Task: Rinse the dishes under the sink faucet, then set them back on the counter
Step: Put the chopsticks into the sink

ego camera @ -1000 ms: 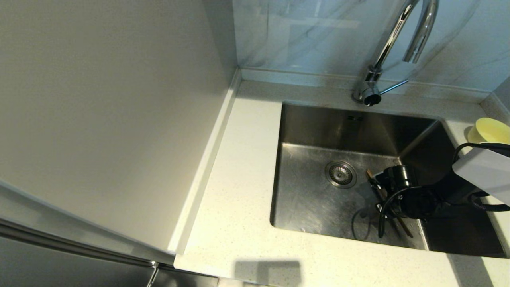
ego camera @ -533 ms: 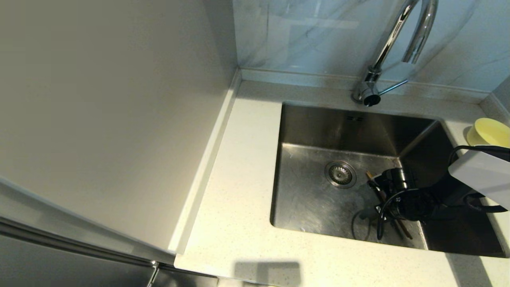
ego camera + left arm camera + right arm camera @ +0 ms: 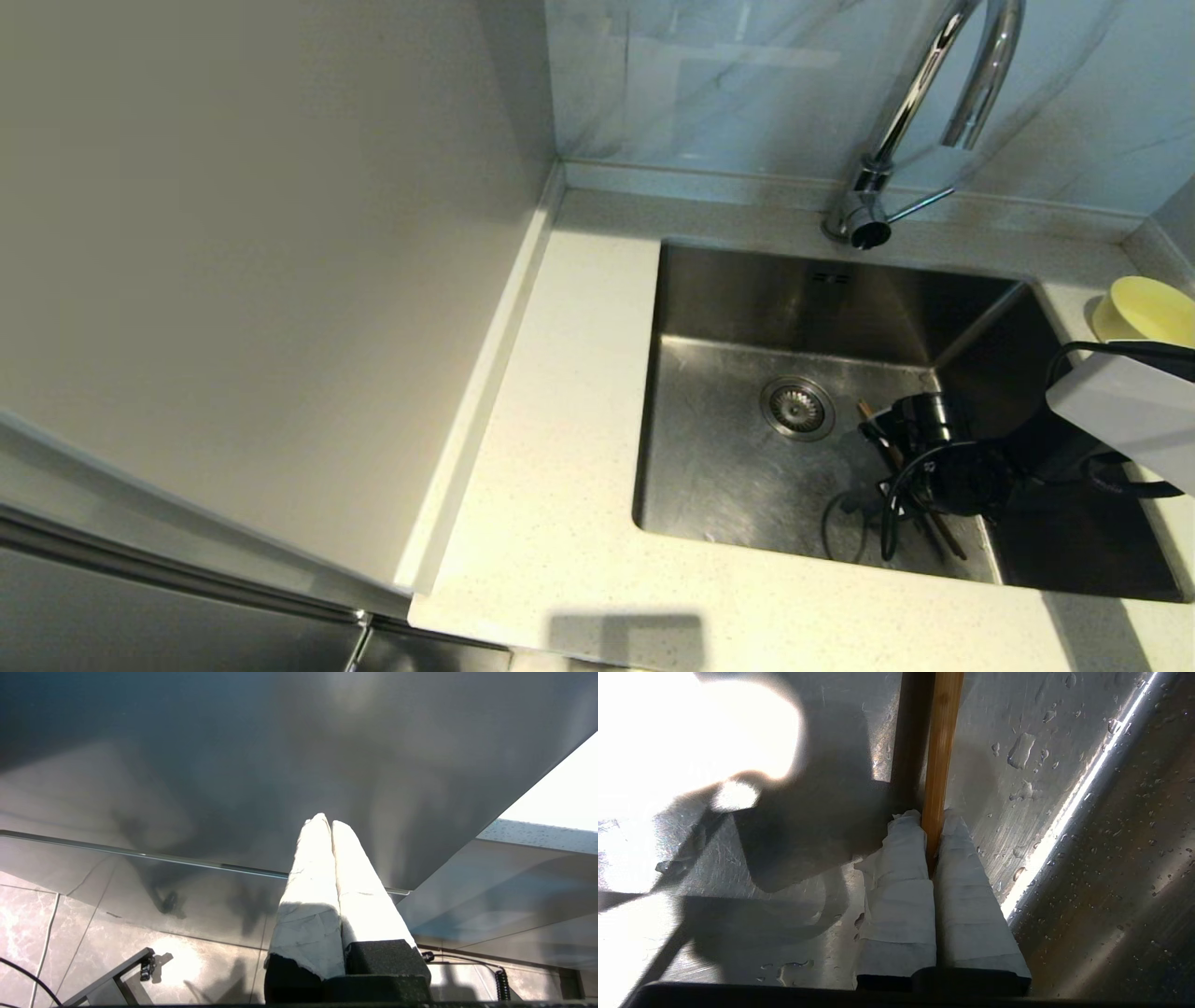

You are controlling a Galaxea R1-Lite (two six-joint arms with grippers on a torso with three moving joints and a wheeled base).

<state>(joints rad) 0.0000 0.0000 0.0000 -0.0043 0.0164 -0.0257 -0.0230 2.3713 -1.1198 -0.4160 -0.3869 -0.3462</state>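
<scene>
Since a second ago my right forearm has eased a little toward the left of the head frame and sunk slightly, and the yellow-green bowl [image 3: 1145,310] shows more of its rim above it; the chopsticks have not shifted.

My right gripper [image 3: 933,820] sits low in the sink [image 3: 738,467], at the lower right of the head frame, its taped fingers [image 3: 901,891] clenched on a wooden chopstick [image 3: 941,756] that runs straight out between them, with a dark stick or shadow just beside it. In the head view the chopsticks [image 3: 873,418] lie slanted on the basin floor, near the drain [image 3: 798,408], partly under my wrist.

The sink's right wall rises close beside my fingers in the wrist view, wet with drops; the open basin floor lies toward the drain and the left wall. The faucet [image 3: 920,103] arches at the upper right of the frame, well apart from my hand. The counter [image 3: 560,448] spreads bare to the left of the sink. The bowl rests on the counter at the right edge.

My left gripper [image 3: 331,822] hangs parked before a grey panel, fingers pressed together, holding nothing.
</scene>
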